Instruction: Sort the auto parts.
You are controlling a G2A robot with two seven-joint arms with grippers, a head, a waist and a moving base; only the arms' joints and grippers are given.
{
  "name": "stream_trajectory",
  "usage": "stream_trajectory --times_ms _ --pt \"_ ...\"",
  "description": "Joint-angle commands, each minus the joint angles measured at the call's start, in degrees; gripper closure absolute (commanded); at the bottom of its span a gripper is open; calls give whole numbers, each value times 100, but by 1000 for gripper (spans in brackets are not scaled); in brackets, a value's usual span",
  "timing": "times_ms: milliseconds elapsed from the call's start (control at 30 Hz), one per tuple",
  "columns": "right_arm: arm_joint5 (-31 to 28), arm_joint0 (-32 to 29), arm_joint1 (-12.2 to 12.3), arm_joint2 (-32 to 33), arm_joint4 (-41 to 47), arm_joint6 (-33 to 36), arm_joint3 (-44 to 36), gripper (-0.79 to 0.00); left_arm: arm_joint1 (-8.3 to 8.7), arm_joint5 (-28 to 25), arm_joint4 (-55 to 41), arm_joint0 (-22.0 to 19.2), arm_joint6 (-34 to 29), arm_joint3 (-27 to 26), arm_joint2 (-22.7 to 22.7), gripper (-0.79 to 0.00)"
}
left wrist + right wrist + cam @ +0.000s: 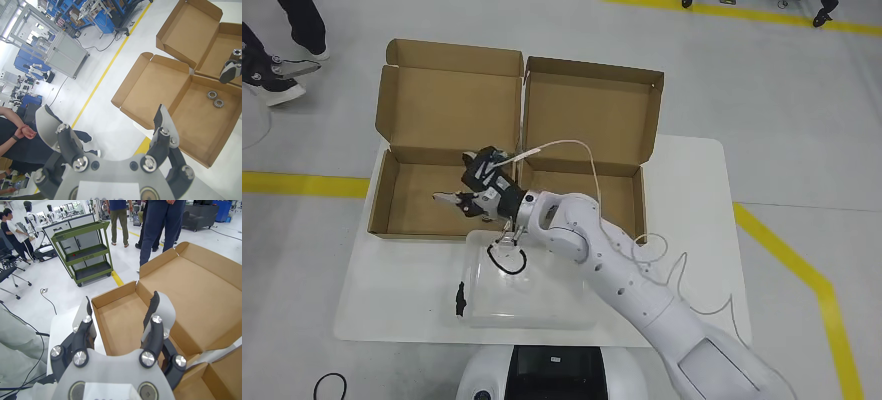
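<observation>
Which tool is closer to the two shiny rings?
Right. The right tool hangs over the box holding the rings, close to them; the left tool is farther off, outside that box.

1. Boxes first, and we count two open cardboard ones: the left box (412, 205) and the right box (587, 115).
2. Bearings next, and we make it two: the first bearing (212, 94) and the second bearing (219, 103).
3. We spot two metal cylinders (236, 54).
4. One clear tray (542, 305) for us.
5. We tally two black parts: one black ring (510, 260) and one black piece (459, 297).
6. One table (692, 200).
7. Two hands: the left hand (103, 108) and the right hand (122, 297).
</observation>
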Motion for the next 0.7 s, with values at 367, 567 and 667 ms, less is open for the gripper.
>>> stream_trajectory --times_ms 367,567,667 --pt "188 -1676 540 1228 -931 -80 -1588 -785 0 0 0 0 0 0 0 -785" --pt "246 -2253 730 1662 -1639 -320 -2087 -785 0 0 0 0 0 0 0 -785" --pt "305 -2628 823 1945 -1847 -500 -2425 -785 0 0 0 0 0 0 0 -785"
